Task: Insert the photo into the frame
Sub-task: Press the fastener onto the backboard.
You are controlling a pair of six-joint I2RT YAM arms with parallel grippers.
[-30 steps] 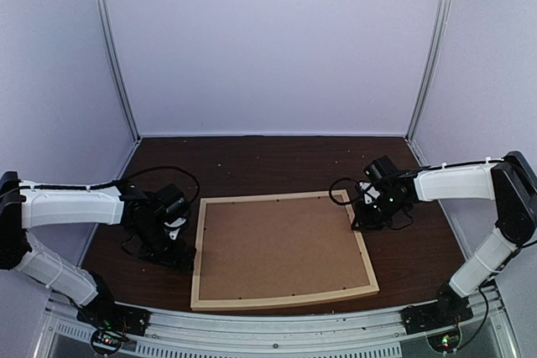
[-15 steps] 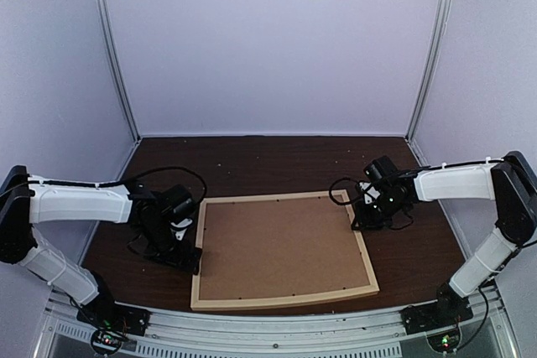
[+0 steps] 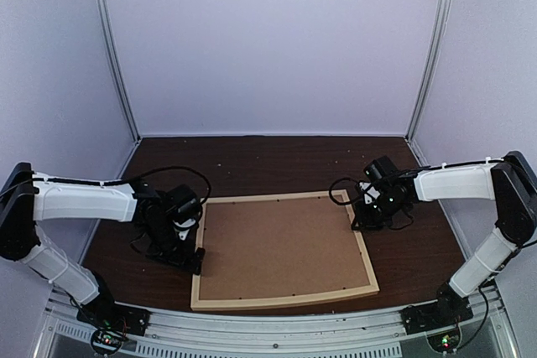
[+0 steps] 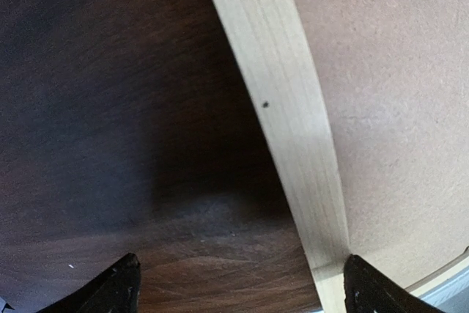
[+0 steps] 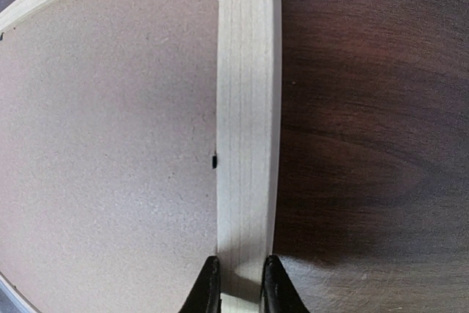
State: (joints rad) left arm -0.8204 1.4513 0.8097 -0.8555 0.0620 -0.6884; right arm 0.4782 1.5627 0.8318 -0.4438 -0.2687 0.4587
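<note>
1. Dark wooden table (image 3: 277,153): it is carrying the frame on the near half of its surface.
2. The frame (image 3: 285,298), of pale wood strips: it is lying flat on the table between the two arms, back side up.
3. Brown backing board (image 3: 281,245): it is sitting inside the frame, filling its opening.
4. Left gripper (image 4: 242,291): it is hanging over the frame's left strip near the near corner, jaws spread wide and gripping nothing.
5. Right gripper (image 5: 239,287): it is pinching the frame's right strip, jaws drawn narrow with one finger on each side.
</note>
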